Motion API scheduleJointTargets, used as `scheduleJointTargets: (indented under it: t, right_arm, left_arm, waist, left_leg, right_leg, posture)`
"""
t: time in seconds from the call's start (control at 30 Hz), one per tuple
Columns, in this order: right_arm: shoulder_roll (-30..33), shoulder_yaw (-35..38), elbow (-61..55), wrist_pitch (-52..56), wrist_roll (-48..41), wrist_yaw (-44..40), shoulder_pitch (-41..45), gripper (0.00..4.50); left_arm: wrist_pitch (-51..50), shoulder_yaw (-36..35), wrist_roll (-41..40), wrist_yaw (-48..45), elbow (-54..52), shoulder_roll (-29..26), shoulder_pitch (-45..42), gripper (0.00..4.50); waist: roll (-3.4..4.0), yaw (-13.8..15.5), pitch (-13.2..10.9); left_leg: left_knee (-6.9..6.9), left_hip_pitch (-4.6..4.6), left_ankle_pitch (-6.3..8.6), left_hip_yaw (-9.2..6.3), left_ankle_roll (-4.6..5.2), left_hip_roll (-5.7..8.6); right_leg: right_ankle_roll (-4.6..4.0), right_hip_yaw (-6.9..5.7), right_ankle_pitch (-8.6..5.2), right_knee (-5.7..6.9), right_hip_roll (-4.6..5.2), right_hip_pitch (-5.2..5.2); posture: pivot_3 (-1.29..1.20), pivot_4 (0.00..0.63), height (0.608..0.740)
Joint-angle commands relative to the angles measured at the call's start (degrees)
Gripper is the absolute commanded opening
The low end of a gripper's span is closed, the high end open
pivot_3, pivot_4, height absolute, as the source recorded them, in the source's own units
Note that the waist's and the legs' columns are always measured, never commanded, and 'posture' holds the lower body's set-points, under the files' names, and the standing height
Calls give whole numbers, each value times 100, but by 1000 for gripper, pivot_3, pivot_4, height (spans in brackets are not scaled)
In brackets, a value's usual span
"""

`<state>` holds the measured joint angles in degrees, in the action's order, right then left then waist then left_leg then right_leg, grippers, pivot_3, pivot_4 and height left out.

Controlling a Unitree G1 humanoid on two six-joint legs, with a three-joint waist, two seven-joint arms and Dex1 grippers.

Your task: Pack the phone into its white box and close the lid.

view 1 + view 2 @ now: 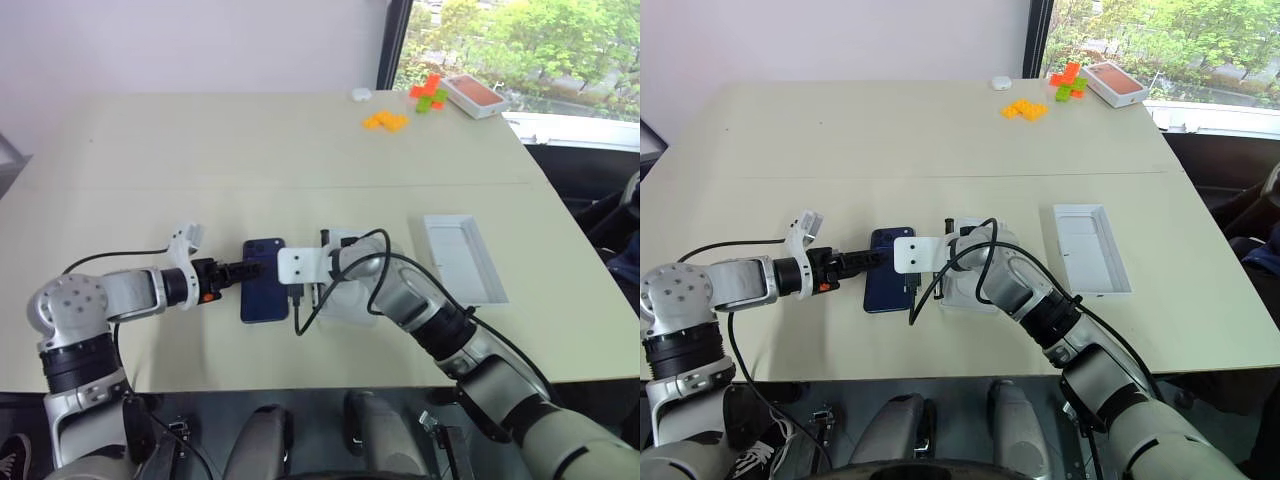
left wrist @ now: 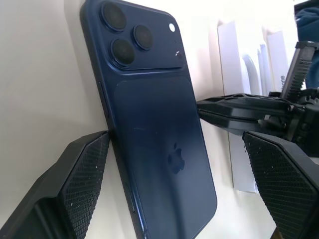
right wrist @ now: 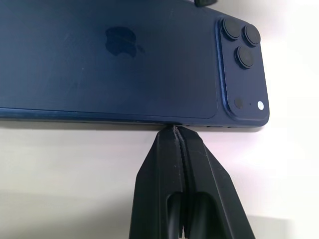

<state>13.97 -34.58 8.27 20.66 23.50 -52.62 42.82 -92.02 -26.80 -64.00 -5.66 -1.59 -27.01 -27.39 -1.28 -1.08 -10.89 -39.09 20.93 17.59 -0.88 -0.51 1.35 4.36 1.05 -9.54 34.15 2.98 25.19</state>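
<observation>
The dark navy phone [image 1: 262, 290] lies back-up on the table, camera lenses at its far end. My left gripper [image 2: 177, 144] comes in from the left and is open; its fingers [image 2: 82, 174] straddle the phone's middle, one resting against its left edge. My right gripper [image 3: 174, 130] is shut with nothing in it, its tips touching the phone's right long edge. Just right of the phone sits the white box [image 1: 352, 305], mostly hidden by my right arm. Further right lies the lid [image 1: 463, 258], open side up and white inside.
An orange-topped box [image 1: 475, 95] stands at the far right corner, with orange and green bricks [image 1: 385, 121] and a small white object [image 1: 361, 94] beside it. The table's near edge [image 1: 300, 385] runs beneath my arms.
</observation>
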Motion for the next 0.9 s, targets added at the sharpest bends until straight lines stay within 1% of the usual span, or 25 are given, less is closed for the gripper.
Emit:
scheduleJointTargets:
  t: [0.03, 0.23, 0.37, 0.43, 0.53, 0.8, 0.9]
  right_arm:
    - [-152, -73, 21, -136, -34, 62, 42, 39]
    - [-132, -58, 8, -125, -34, 77, 25, 39]
    - [-125, -57, 31, -141, -30, 79, 14, 39]
    - [-139, -64, 31, -139, -26, 86, 10, 39]
    - [-141, -63, 49, -161, -24, 90, 14, 39]
    - [-110, -24, 110, -223, -18, 107, 48, 39]
    - [-95, -21, 114, -235, -7, 116, 43, 0]
  left_arm:
    - [-48, -48, -723, 339, 165, 4, -241, 4500]
    - [-48, -209, -1464, 1055, 402, 157, -360, 4500]
    - [-48, -188, -1945, 1473, 438, 138, -440, 4500]
    - [-42, -122, -2086, 1595, 404, 74, -326, 4500]
    - [144, 31, -2568, 1872, 393, -45, -229, 4500]
    - [755, 382, -3021, 2205, 438, -381, 202, 4500]
    - [908, 494, -3027, 2183, 419, -491, 332, 3641]
  waist:
    - [0, -2, 0]
    - [-1, -4, -1]
    - [-2, 17, -1]
    - [-2, 2, -1]
    - [-2, -21, -1]
    - [-2, -4, -2]
    - [-2, -3, -2]
  left_leg:
    - [1, 0, 0, -1, -1, 0]
    - [4, 5, -3, -7, -5, 0]
    - [4, 18, -9, -21, -16, 1]
    - [4, 22, -10, -27, -18, 3]
    - [7, 36, -13, -27, -23, 1]
    - [13, 39, -19, -37, -33, -2]
    - [13, 40, -19, -37, -33, -2]
  right_leg:
    - [0, -1, 0, 0, 0, 0]
    - [0, -4, 0, 0, -2, 4]
    - [-1, -14, 1, -1, -2, 10]
    - [-1, -17, 1, -2, -1, 12]
    - [-2, -16, 1, 0, -4, 29]
    - [-9, -22, 3, -2, -10, 31]
    - [-11, -23, 1, -2, -10, 31]
  posture:
    - [0, 150, 740]
    - [0, 150, 740]
    - [0, 150, 740]
    - [0, 150, 740]
    - [0, 150, 740]
    - [0, 150, 740]
    - [0, 150, 740]
